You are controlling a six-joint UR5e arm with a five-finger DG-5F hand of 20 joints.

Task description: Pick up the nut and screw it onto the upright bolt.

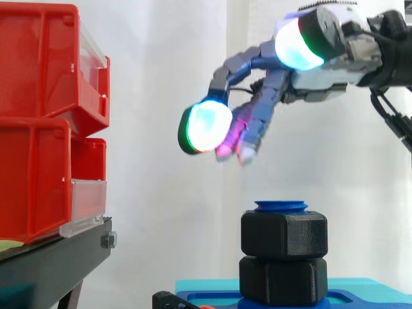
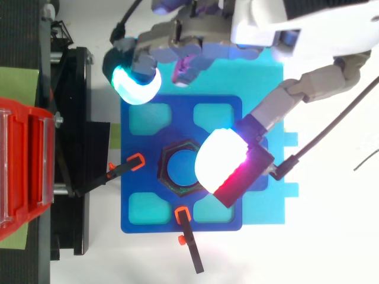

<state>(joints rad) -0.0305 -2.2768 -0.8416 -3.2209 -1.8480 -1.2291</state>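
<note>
An upright blue bolt (image 1: 280, 206) stands on a blue fixture plate (image 2: 139, 160). Two black hex nuts are stacked on it, the upper nut (image 1: 284, 235) just below the bolt's top and the lower nut (image 1: 282, 280) at the base. From above, the upper nut (image 2: 169, 177) rings the bolt end (image 2: 179, 167). My hand (image 1: 322, 71) hovers above and to the left of the bolt, clear of it. It is open, its fingers spread and slightly bent, with nothing between them. One glowing fingertip (image 1: 207, 127) points down-left; the thumb pad (image 2: 220, 158) partly hides the nut from above.
Red bins (image 1: 38, 122) sit on a black stand (image 1: 51, 257) at the left. Two black clamps with orange tips (image 2: 135, 163) (image 2: 182, 214) hold the blue plate, which rests on a teal board (image 2: 260, 71). A white curtain hangs behind.
</note>
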